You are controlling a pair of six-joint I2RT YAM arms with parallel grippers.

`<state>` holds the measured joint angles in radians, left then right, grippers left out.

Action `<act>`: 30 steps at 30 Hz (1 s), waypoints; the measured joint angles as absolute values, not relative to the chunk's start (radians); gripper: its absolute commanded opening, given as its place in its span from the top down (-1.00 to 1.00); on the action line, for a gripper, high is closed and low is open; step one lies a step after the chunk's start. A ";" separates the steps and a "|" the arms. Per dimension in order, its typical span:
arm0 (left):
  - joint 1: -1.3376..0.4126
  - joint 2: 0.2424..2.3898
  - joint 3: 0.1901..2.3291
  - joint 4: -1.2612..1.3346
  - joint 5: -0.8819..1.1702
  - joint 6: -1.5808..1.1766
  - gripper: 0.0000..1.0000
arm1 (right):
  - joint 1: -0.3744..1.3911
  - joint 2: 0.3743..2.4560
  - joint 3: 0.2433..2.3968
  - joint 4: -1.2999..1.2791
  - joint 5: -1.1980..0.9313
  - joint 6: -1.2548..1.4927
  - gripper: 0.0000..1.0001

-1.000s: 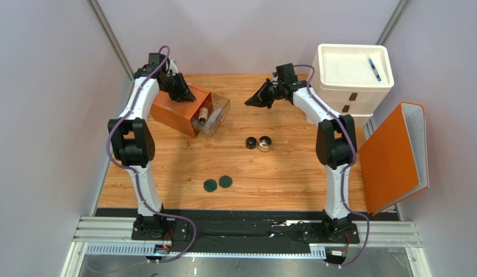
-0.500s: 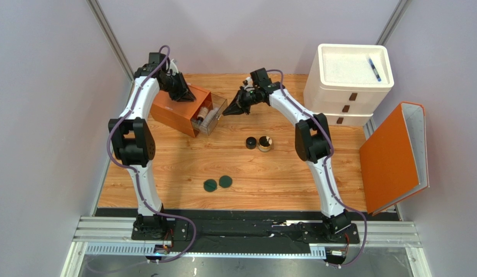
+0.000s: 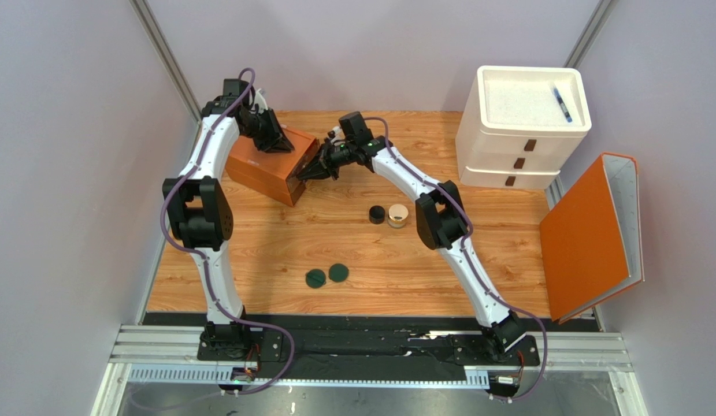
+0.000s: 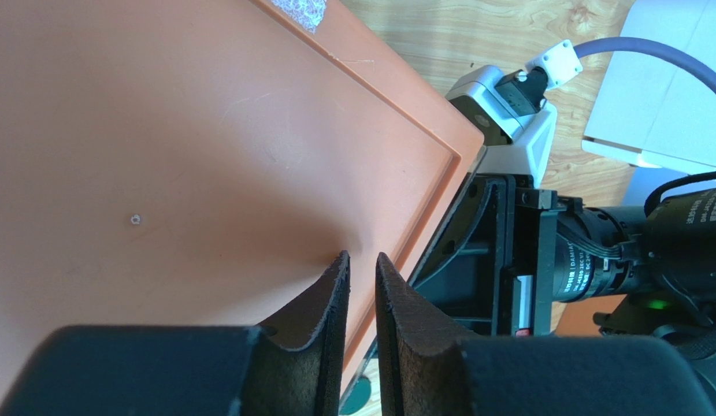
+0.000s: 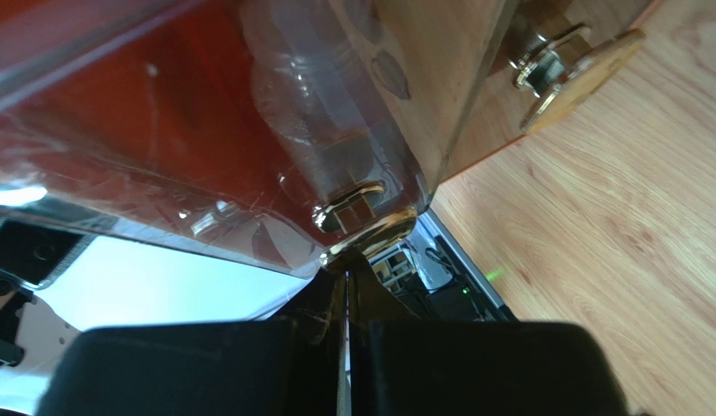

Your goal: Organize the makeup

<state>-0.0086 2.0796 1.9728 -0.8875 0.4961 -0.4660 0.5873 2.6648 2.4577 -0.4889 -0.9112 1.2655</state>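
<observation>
The orange drawer box (image 3: 267, 166) stands at the back left with its clear drawer pushed in. My left gripper (image 3: 273, 139) is slightly open and rests on the box's top (image 4: 161, 147); the gripper's tips (image 4: 361, 260) touch the lid. My right gripper (image 3: 311, 172) is shut, its tips (image 5: 346, 273) against the drawer's gold handle (image 5: 359, 206). A clear bottle (image 5: 326, 113) shows through the drawer front. The black round cap (image 3: 378, 214) and the tan jar (image 3: 398, 215) stand mid-table. Two dark-green discs (image 3: 326, 276) lie nearer the front.
A white drawer unit (image 3: 524, 130) stands at the back right with a blue pen (image 3: 562, 102) on top. An orange binder (image 3: 591, 234) leans at the right edge. The right arm reaches across the table's back middle.
My right gripper has swept left from mid-table to the drawer front. The clear drawer, which stood open, is now pushed into the orange box. The left arm has not moved.
</observation>
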 measured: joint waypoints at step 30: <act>-0.009 2.080 1.973 -0.889 0.494 -0.466 0.52 | 0.491 2.575 2.143 -0.328 -0.873 1.287 0.28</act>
